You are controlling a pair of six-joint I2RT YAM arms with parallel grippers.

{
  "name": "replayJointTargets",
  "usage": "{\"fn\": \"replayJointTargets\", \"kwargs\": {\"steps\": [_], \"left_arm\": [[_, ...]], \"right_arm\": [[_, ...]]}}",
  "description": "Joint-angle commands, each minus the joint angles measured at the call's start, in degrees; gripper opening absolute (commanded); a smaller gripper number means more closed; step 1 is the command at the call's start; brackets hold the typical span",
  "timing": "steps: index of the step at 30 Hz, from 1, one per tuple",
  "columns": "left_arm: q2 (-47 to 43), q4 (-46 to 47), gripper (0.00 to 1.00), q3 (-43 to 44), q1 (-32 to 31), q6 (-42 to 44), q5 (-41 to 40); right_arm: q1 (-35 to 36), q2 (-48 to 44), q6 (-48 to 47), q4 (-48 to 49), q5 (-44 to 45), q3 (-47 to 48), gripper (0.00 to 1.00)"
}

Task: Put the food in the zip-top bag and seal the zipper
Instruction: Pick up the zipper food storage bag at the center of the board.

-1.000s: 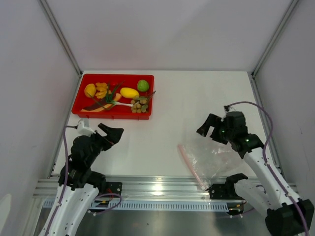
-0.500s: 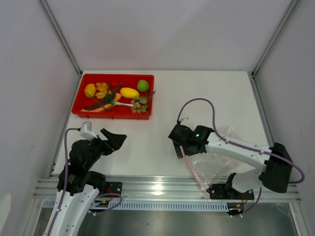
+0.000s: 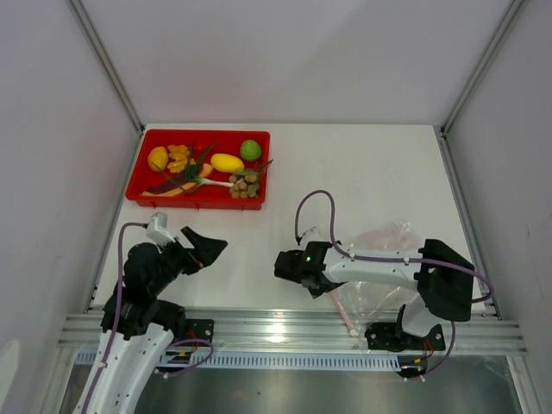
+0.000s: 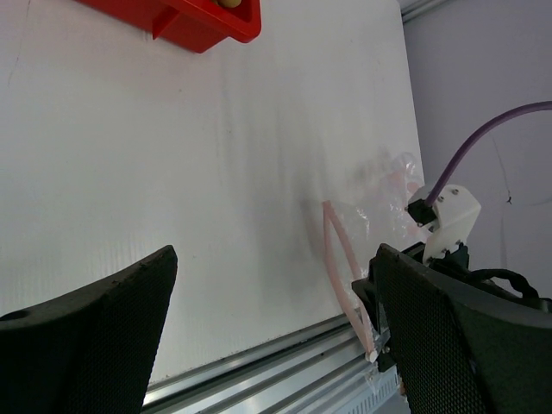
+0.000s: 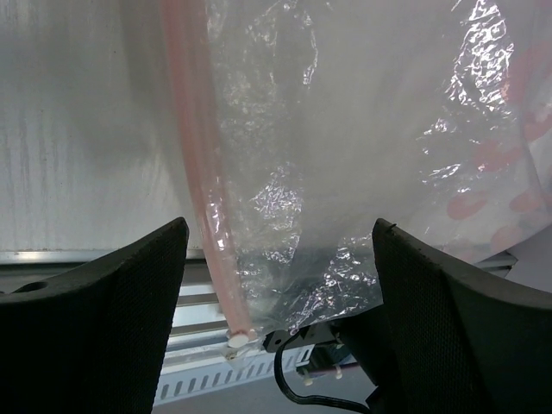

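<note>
The food lies in a red tray (image 3: 138, 191) at the far left: lemon (image 3: 158, 158), orange pieces (image 3: 178, 157), mango (image 3: 227, 162), lime (image 3: 250, 149), nut cluster (image 3: 244, 185) and green-leaved vegetable (image 3: 198, 170). The clear zip-top bag (image 3: 384, 259) lies near the front right, its pink zipper (image 3: 338, 302) running toward the rail. My right gripper (image 3: 302, 274) is open, low over the bag's mouth. In the right wrist view the gripper (image 5: 276, 319) straddles the bag (image 5: 345, 172) and zipper (image 5: 197, 172). My left gripper (image 3: 205, 243) is open and empty.
The metal rail (image 3: 276, 328) runs along the table's near edge, and the zipper's end overhangs it. In the left wrist view my left gripper (image 4: 276, 332) faces the zipper (image 4: 341, 259), the bag (image 4: 384, 185) and the tray's corner (image 4: 211, 26). Grey walls enclose the sides.
My right arm has swung from the right side leftward across the bag, and its gripper now sits low at the bag's mouth. The left gripper has crept slightly forward.
</note>
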Motion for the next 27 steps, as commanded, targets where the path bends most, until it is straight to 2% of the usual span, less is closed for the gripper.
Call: {"fn": "replayJointTargets", "kwargs": {"steps": [1,9,12,13,15,16,17,18,20,24,27], "left_arm": [[0.74,1.97,0.98,1.59,-0.13,-0.94,2.69],[0.12,-0.13,0.98,2.55,-0.05,-2.34,1.46],[0.12,-2.23,1.00,3.52,-0.05,-2.61,0.68],[0.21,-2.68,0.99,3.96,-0.05,-2.52,0.50],[0.30,-3.99,1.00,4.48,-0.13,-2.52,-0.29],[0.73,-4.52,1.00,4.75,-0.05,-2.52,-0.56],[1.00,-4.79,1.00,5.19,-0.05,-2.52,-0.65],[1.35,-5.32,1.00,6.06,-0.05,-2.52,-0.65],[2.40,-6.02,0.99,6.77,-0.05,-2.34,-0.65],[3.81,-6.29,0.99,9.31,-0.05,-1.38,-1.52],[5.30,-4.19,0.99,10.55,-0.13,-0.24,-1.97]], "right_arm": [[1.33,2.04,3.23,-0.89,3.93,1.64,0.88],[1.77,9.61,6.04,-0.36,8.42,2.16,0.79],[1.95,11.98,9.38,-2.64,12.19,2.77,0.66],[2.03,12.42,10.17,-3.43,14.03,3.04,0.56],[2.21,13.04,11.49,-5.10,15.27,3.48,0.48],[2.21,13.04,11.84,-5.63,16.23,4.00,0.36],[2.21,12.95,11.93,-6.16,16.59,4.10,0.30],[2.21,12.43,11.93,-6.25,17.55,4.18,0.19],[1.95,11.46,11.93,-6.86,18.00,4.62,0.02],[1.16,6.81,9.66,-5.64,18.18,6.29,0.00],[-2.61,0.58,2.37,0.85,14.67,5.51,0.00]]}}
